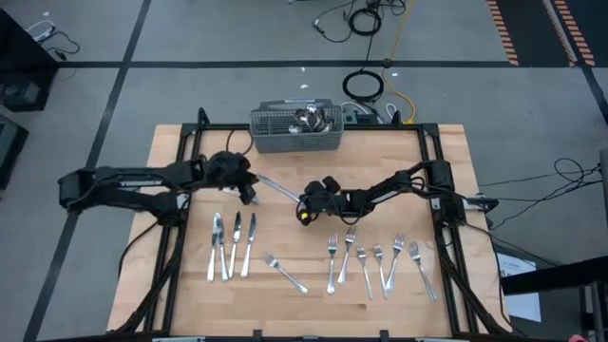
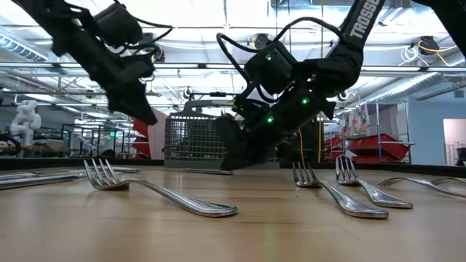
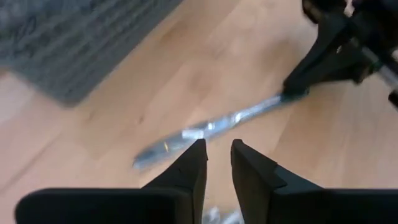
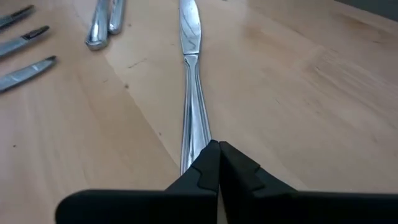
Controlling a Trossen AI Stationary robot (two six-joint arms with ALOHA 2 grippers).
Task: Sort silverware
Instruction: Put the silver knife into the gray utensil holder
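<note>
high view: right gripper at table centre clenches the handle end of a knife lying between both arms, left gripper near its blade. left wrist view: left fingers nearly closed, holding nothing. right wrist view: knife is pinched at its handle end; best lift it level and slowly towards the knives group.

A robotics lab or industrial workshop. The wooden worktop stands on a grey floor marked with dark tape lines, with coiled cables at twelve o'clock. Behind it, a high ceiling with bright strip lights and steel beams, a white humanoid robot at nine o'clock, and red equipment at three o'clock.
</note>
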